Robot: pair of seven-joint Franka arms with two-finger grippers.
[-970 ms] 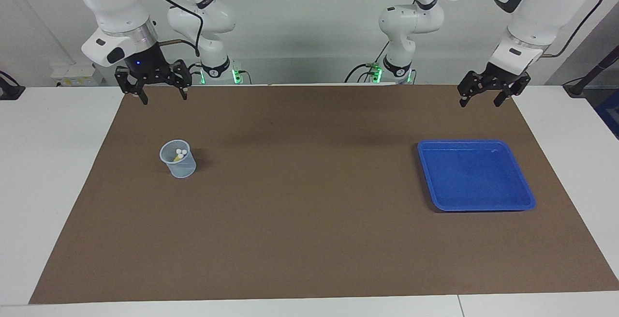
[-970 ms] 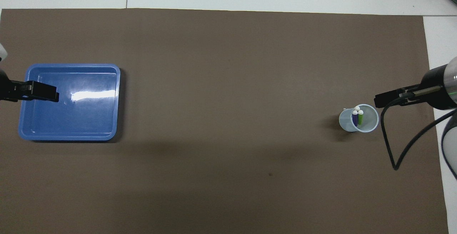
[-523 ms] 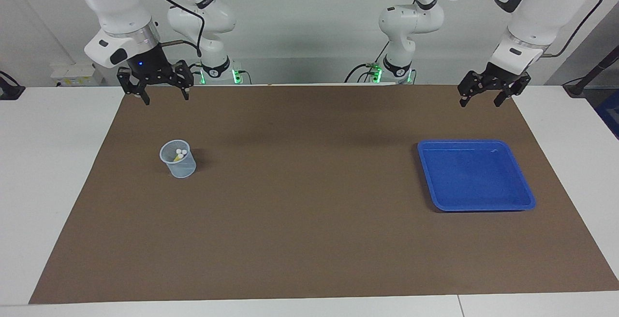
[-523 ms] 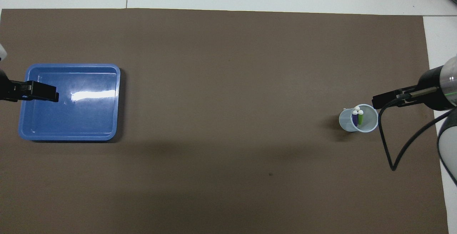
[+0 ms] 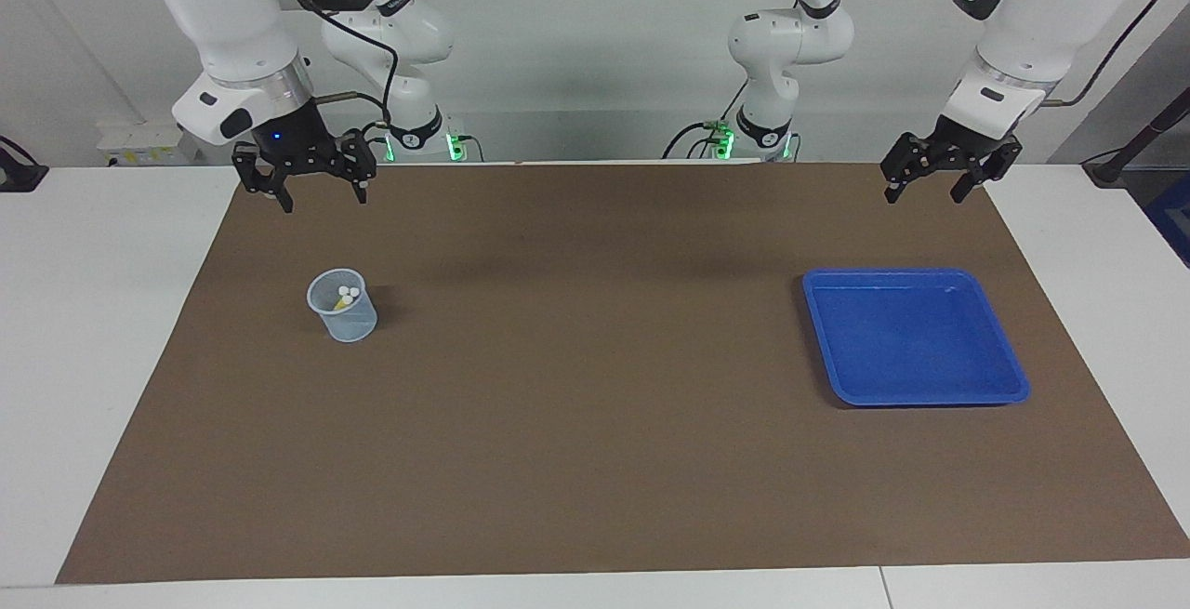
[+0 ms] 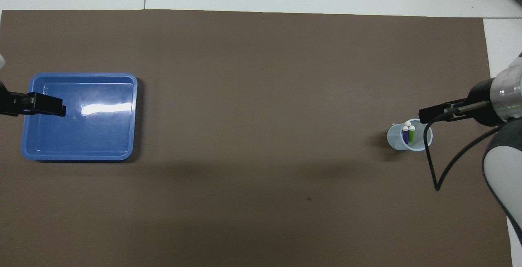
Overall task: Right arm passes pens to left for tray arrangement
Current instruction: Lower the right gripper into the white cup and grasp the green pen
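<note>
Facing view: right gripper (image 5: 321, 196), upper left of the frame, shifted a little toward frame centre over the past second, fingers spread and empty, above the brown mat (image 5: 595, 460) on the worktop, not yet over the cup (image 5: 343, 305) holding the pens (image 5: 346, 294). Left gripper (image 5: 923, 191), upper right, waiting, fingers released, above the mat near the tray (image 5: 916, 397). Overhead view: right gripper's tip (image 6: 428, 115) now overlapping the cup's rim (image 6: 389, 141) at right; pens (image 6: 408, 134) upright inside; tray (image 6: 81, 155) at left, bare. Likely the opening reach for a first pen.

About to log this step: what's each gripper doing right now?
Left gripper: open, empty, raised near the tray.
Right gripper: open, empty, raised near the cup of pens.
</note>
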